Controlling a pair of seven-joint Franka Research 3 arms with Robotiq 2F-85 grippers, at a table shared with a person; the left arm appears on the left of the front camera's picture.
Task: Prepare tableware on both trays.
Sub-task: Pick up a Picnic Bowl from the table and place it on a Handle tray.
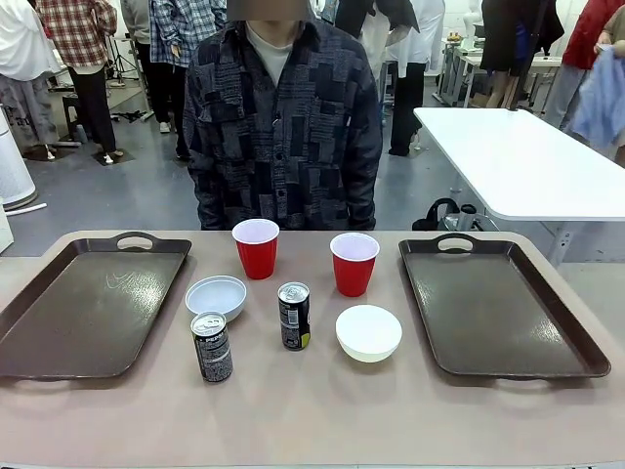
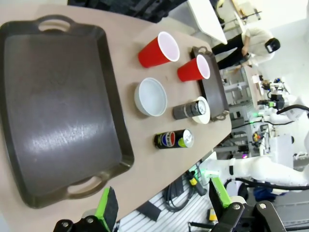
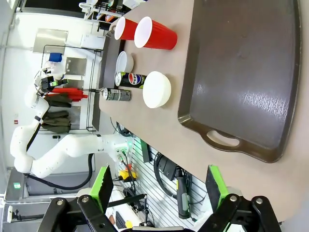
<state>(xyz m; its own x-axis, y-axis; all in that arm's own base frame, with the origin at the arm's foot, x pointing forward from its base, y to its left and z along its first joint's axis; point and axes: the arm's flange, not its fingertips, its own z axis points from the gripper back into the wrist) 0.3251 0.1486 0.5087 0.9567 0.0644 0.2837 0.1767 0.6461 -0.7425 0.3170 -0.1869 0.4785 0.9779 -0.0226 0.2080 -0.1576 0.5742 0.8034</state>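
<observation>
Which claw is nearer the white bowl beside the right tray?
Right. The right claw hangs off the right tray's near end, with the bowl beside that tray. The left claw hangs off the left tray's near end, much farther from the bowl.

A busy lab: white worktable (image 1: pixel 518 161), standing onlookers (image 1: pixel 76 44).

Glossy plastic trays (image 1: pixel 88 313), matt table (image 1: pixel 312 420)

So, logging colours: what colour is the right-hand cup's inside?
White; that cup shows best in the front view.
</observation>
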